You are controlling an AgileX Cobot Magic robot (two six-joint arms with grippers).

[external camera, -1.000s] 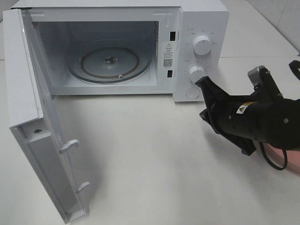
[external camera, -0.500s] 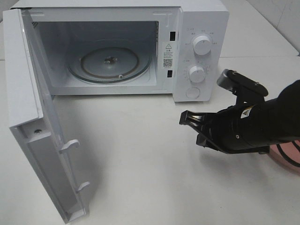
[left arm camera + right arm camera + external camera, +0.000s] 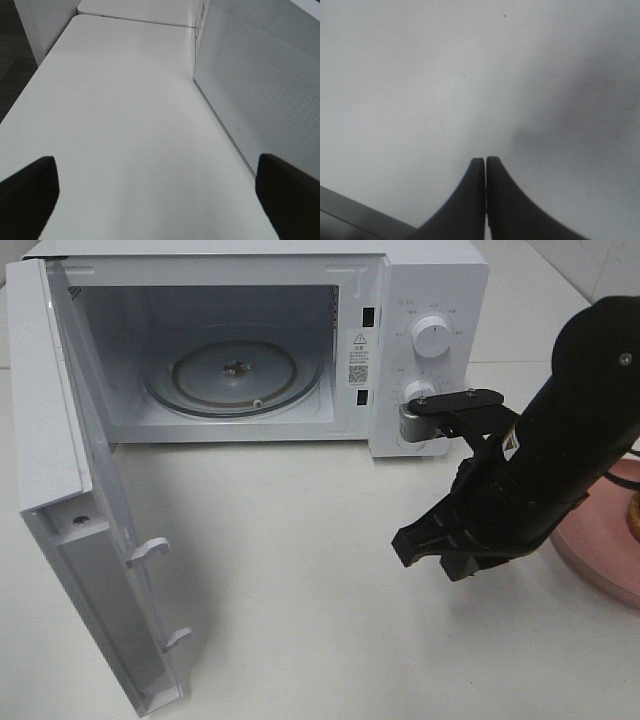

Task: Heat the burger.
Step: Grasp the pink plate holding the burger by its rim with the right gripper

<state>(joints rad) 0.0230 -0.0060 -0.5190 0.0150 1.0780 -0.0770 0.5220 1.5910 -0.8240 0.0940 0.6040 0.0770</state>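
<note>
Only a golden-brown sliver of the burger (image 3: 634, 512) shows, at the right edge of the exterior view, resting on the pink plate (image 3: 598, 552). My right gripper (image 3: 410, 545) (image 3: 485, 167) is shut with nothing in it. It points down and to the left over the bare tabletop, in front of the microwave's knobs and left of the plate. The white microwave (image 3: 430, 280) stands open, with its glass turntable (image 3: 235, 375) bare. My left gripper (image 3: 160, 200) is open over the table beside the door's outer face and is out of the exterior view.
The microwave door (image 3: 70, 500) (image 3: 260, 90) swings out to the left toward the table's front. The two knobs (image 3: 432, 337) sit on the right panel. My right arm (image 3: 580, 430) hides part of the plate. The white table (image 3: 300, 570) stretches in front of the microwave.
My right arm has swung away from the lower knob and lifted. Its shut gripper has turned to point down at the table. More of the pink plate shows now.
</note>
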